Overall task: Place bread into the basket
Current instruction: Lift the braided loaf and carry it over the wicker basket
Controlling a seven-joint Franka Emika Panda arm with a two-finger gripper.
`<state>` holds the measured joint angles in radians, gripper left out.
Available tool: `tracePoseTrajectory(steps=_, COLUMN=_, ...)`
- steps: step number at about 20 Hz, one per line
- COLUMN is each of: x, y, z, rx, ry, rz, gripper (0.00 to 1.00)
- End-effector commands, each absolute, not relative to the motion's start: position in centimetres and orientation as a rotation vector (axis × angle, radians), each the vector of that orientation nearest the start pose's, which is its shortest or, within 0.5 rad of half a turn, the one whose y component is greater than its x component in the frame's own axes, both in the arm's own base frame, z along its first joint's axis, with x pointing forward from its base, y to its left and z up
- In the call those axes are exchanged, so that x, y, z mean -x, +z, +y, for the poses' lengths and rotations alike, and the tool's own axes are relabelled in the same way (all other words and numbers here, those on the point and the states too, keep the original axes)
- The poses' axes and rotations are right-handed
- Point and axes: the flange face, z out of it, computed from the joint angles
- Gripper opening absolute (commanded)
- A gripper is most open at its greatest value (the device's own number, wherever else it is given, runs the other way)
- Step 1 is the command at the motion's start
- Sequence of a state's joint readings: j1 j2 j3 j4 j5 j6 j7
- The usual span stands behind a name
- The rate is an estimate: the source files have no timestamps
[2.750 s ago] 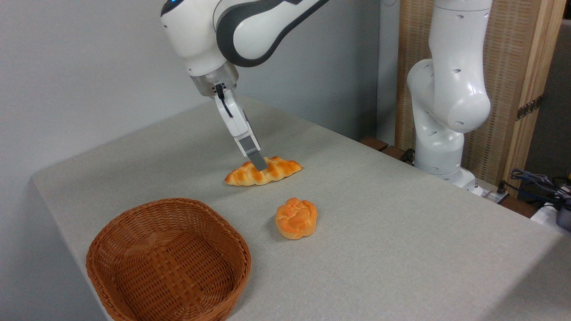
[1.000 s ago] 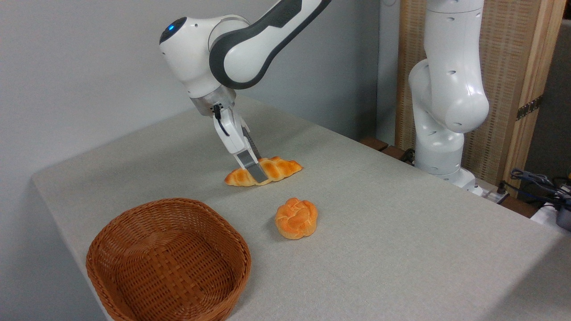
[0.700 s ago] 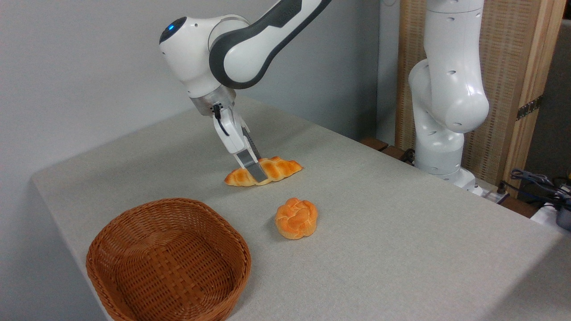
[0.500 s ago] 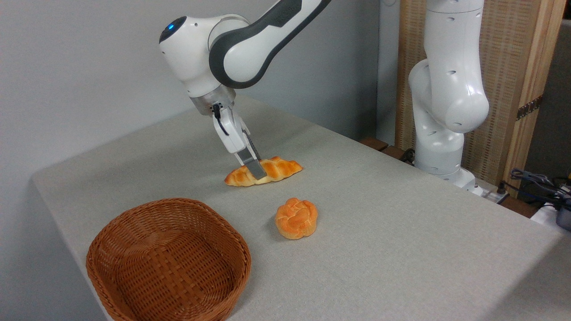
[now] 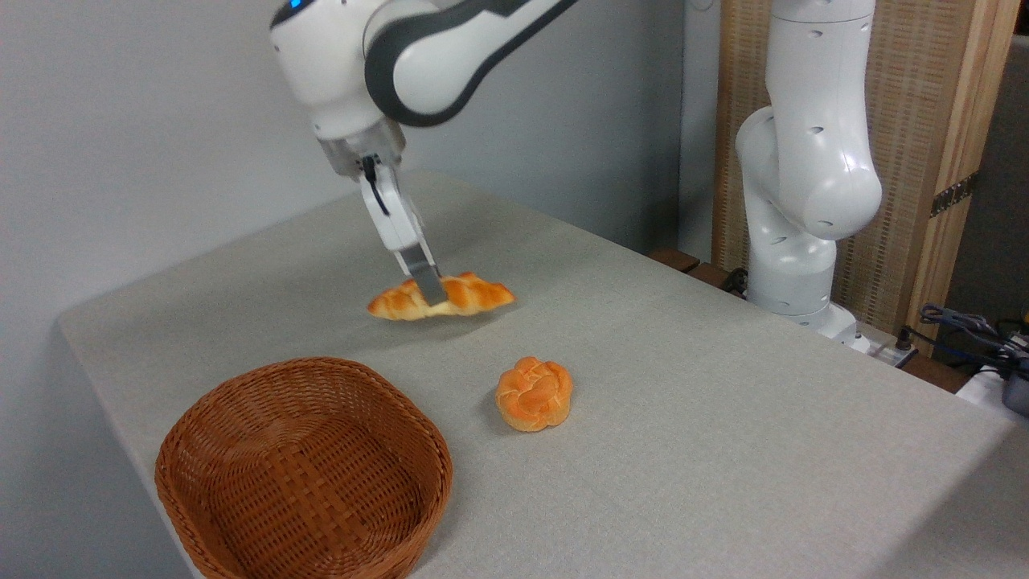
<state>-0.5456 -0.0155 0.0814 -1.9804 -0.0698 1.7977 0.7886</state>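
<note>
Jaws clamped on bread (image 5: 462,293), lifted off table (image 5: 683,386), arm angled down

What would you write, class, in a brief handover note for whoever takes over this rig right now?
Claw: shut on the braided loaf, gripping near its middle.
Braided loaf: lifted off the table, roughly level, beyond the wicker basket.
Wicker basket: empty, at the near left corner.
Round knotted bun: on the table, not part of the job.
Done: grasp and lift.
Left: carry the loaf over the basket and release it.

Braided golden-orange bread (image 5: 466,294) aloft, roughly level — brown wicker basket (image 5: 241,418) well apart, front-left, upright
</note>
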Motion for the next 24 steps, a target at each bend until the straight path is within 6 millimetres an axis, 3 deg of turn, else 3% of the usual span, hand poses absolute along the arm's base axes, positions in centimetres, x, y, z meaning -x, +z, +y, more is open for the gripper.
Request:
tracePoseTrajectory(steps=1, x=-49.6, y=50.1, z=-22.3, rx=2.676, ry=0.120, rz=1.776, gripper=0.30)
tracePoseTrajectory(steps=7, x=-54.2, y=54.8, z=-17.1, rx=2.741, ry=-0.071, rz=1.623, gripper=0.31)
tracePoseTrajectory(steps=10, x=-55.8, y=55.8, z=-16.1, rx=2.744, ry=-0.129, rz=1.578, gripper=0.32)
tracePoseTrajectory(steps=15, x=-58.9, y=54.8, z=-15.2, rx=2.727, ry=-0.311, rz=1.482, gripper=0.32)
tracePoseTrajectory(steps=17, x=-60.5, y=53.9, z=-13.2, rx=2.739, ry=-0.351, rz=1.410, gripper=0.33)
tracePoseTrajectory(steps=18, x=-61.0, y=53.6, z=-13.1, rx=2.731, ry=-0.376, rz=1.397, gripper=0.35)
tracePoseTrajectory(steps=20, x=-61.6, y=53.3, z=-13.3, rx=2.715, ry=-0.421, rz=1.386, gripper=0.41)
tracePoseTrajectory(steps=22, x=-62.1, y=53.1, z=-13.5, rx=2.700, ry=-0.461, rz=1.375, gripper=0.63)
tracePoseTrajectory(steps=23, x=-62.4, y=52.6, z=-13.6, rx=2.695, ry=-0.469, rz=1.371, gripper=0.88)
tracePoseTrajectory(steps=24, x=-62.6, y=52.3, z=-13.7, rx=2.691, ry=-0.470, rz=1.372, gripper=0.92)
